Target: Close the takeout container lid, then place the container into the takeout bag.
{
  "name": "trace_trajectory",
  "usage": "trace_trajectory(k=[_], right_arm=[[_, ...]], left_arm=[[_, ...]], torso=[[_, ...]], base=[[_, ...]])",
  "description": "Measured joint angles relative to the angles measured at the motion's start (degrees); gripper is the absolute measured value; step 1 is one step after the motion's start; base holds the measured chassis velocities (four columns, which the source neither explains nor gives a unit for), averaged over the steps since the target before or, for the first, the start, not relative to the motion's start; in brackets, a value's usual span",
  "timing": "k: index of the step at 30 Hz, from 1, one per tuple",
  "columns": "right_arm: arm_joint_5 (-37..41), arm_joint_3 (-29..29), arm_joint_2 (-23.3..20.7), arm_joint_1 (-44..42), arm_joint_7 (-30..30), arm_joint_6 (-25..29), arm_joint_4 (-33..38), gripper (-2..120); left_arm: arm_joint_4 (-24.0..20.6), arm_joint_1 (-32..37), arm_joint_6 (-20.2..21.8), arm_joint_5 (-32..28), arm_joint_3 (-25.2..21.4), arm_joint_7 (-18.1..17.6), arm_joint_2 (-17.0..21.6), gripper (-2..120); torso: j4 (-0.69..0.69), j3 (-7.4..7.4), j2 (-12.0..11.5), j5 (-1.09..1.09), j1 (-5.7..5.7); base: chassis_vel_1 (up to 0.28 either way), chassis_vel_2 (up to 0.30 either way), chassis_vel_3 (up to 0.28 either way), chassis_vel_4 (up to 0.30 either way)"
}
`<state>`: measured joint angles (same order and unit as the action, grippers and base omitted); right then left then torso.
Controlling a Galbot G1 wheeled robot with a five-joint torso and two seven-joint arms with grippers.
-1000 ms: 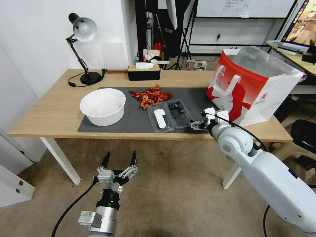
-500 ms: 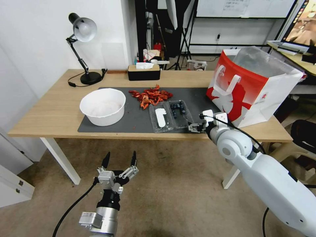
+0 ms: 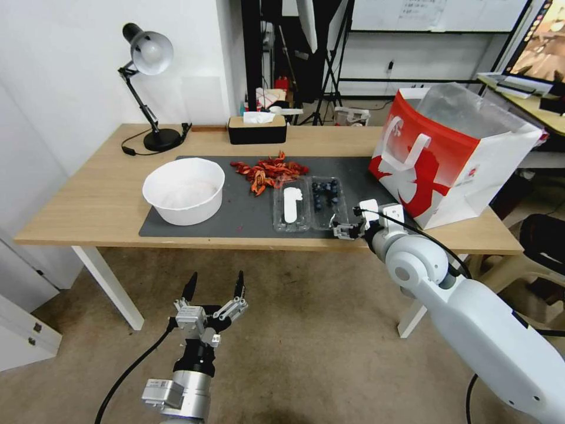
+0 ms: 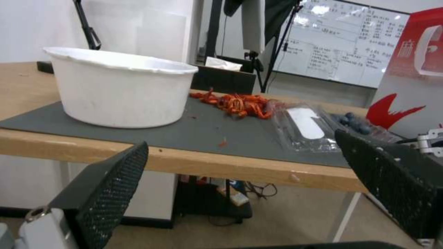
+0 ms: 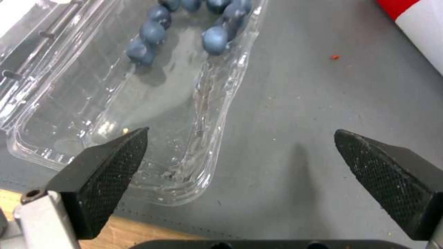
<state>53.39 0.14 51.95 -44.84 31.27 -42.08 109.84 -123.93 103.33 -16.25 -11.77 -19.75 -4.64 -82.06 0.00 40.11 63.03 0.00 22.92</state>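
Observation:
The takeout container (image 3: 327, 202) lies open and flat on the dark mat, with blueberries (image 5: 184, 24) in its right half. Its lid (image 3: 291, 205), bearing a white label, lies spread out to the left of that half. My right gripper (image 3: 342, 229) is open at the container's near right corner. In the right wrist view one of its fingers (image 5: 108, 166) hangs over the tray's inside and the other over the mat, with the container's side wall (image 5: 217, 103) between them. The red-and-white takeout bag (image 3: 450, 159) stands open at the table's right. My left gripper (image 3: 213, 287) hangs open in front of the table's front edge.
A white bowl (image 3: 184, 190) sits on the mat's left. A pile of red crayfish shells (image 3: 269, 170) lies just behind the container. A black tissue box (image 3: 257, 129) and a desk lamp (image 3: 147, 88) stand at the back. The table's front edge (image 3: 235, 241) runs close to the container.
The container has turned from a slant to square with the table edge. My right gripper has shifted left to its near right corner. The left arm has stayed put.

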Motion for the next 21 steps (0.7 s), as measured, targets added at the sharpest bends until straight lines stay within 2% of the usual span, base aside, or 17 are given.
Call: trace_trajectory(k=[21], right_arm=[[0.09, -0.02, 0.82, 0.52, 0.22, 0.01, -0.22, 100]], left_arm=[[0.16, -0.1, -0.13, -0.05, 0.0, -0.01, 0.07, 100]], torso=[[0.0, 0.0, 0.0, 0.01, 0.0]], base=[[0.0, 0.0, 0.0, 0.0]])
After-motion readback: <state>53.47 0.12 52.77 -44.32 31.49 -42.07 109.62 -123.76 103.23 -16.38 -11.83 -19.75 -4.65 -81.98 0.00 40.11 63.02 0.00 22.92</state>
